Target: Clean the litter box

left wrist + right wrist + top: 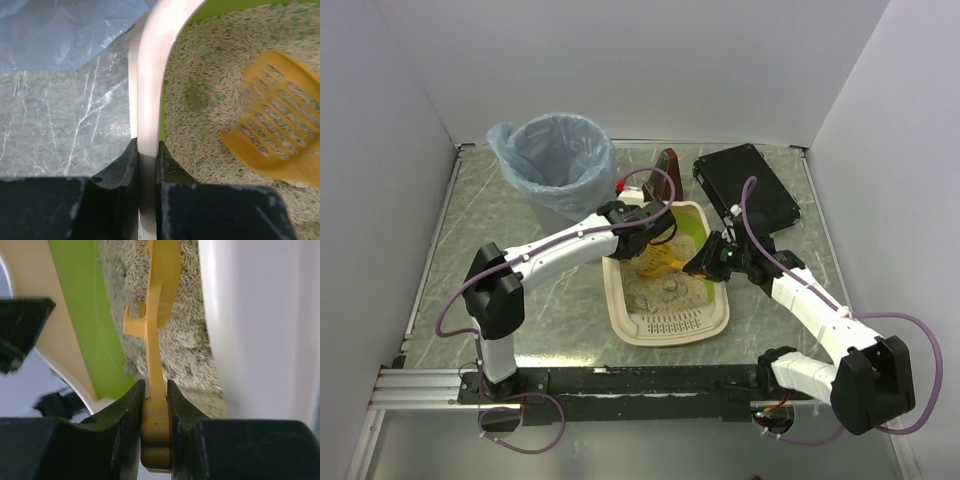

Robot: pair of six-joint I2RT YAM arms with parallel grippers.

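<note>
The litter box (670, 333) sits mid table (560, 310) between the arms. Left gripper (147, 152) pinches its cream rim, right gripper (156, 392) clamps the yellow scoop (161, 300) by its handle. Tray looks stiff, slick and litter-heavy, so the rim seems the best grab.

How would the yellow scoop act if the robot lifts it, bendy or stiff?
Probably stiff: the scoop looks like moulded plastic and juts straight from the right gripper. Likely light, since it is thin and slotted. Loose litter would probably sift through the slots.
</note>
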